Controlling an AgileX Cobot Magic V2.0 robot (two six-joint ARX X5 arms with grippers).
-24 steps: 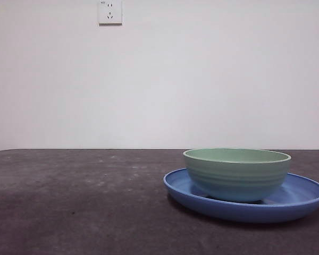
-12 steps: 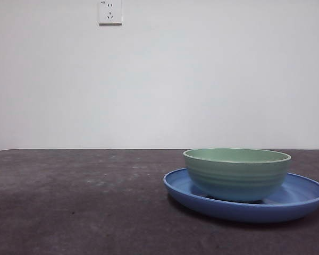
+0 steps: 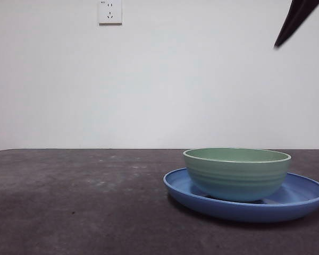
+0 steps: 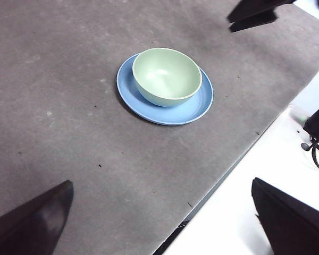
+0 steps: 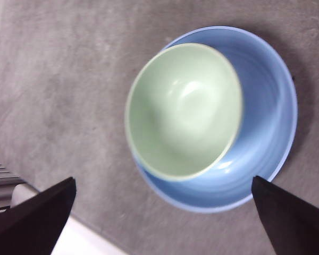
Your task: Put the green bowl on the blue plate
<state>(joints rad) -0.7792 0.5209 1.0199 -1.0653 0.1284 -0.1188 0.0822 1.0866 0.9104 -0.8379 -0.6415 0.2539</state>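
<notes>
Your right gripper (image 5: 159, 226) hangs above the bowl (image 5: 183, 110), its jaws spread wide and holding nothing; in the right wrist view the two black tips frame the dishes from either side without touching them. In the front view it shows only as a dark tip (image 3: 294, 21) at the top right corner, high over the bowl (image 3: 237, 173).

Your left gripper (image 4: 159, 218) waits well off to the side, high over the table edge, jaws also wide apart and empty. From its camera you can see the right arm as a black shape (image 4: 253, 13) beyond the plate (image 4: 194, 109).

The bowl (image 4: 166, 76) sits upright inside the plate (image 3: 303, 197), resting on its floor. It is off centre, so a wider crescent of blue shows on one side (image 5: 266, 122). Both stand on the grey table (image 3: 80, 207), to the right and near the front. On the far wall, upper left, you have a white socket (image 3: 110, 11).
</notes>
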